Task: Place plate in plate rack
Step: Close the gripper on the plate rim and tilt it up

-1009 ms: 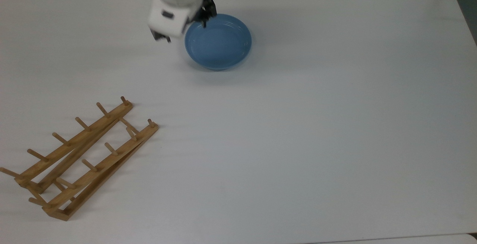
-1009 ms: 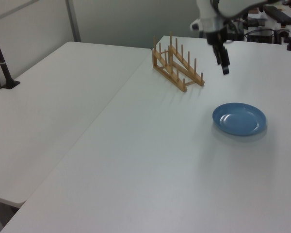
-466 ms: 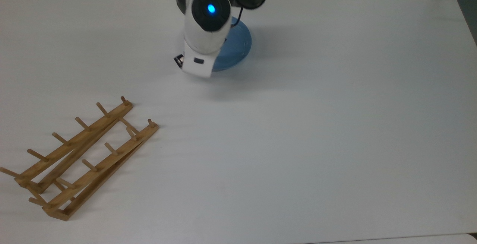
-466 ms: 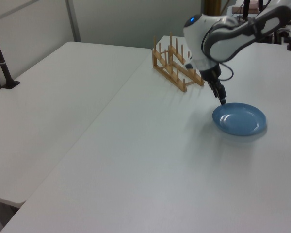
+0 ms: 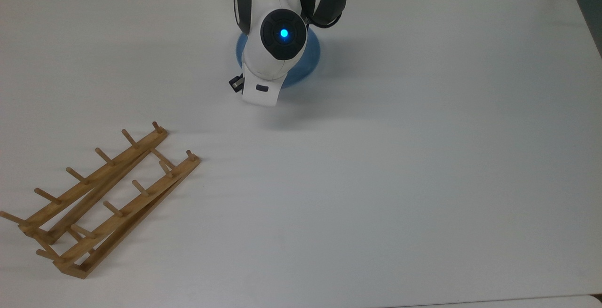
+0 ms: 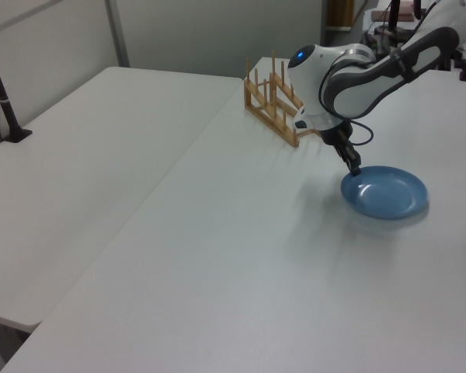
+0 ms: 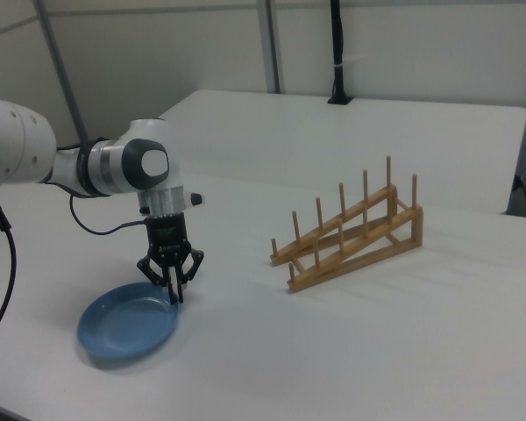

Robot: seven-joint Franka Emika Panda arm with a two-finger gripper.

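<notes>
One light-blue plate (image 7: 128,330) lies flat on the white bench (image 5: 376,157), and one wooden plate rack (image 7: 349,230) stands well apart from it, empty, its two rails sloping upward with rows of upright pegs. In the top view the rack (image 5: 101,195) sits near the top view's lower left corner, while the plate (image 5: 308,63) lies near the far edge of the bench, mostly covered by the white arm (image 5: 277,40) with its blue light.

The claw (image 7: 174,295) points down at a slant at the plate's rim on the side facing the rack. In the right view its dark fingers (image 7: 169,279) draw close together at the tips, right at the rim, but I cannot tell whether they pinch the rim or merely sit against it. In the left view the claw (image 6: 354,169) meets the plate (image 6: 385,193) at the left view's left edge of the plate, with the rack (image 6: 281,105) behind it.
</notes>
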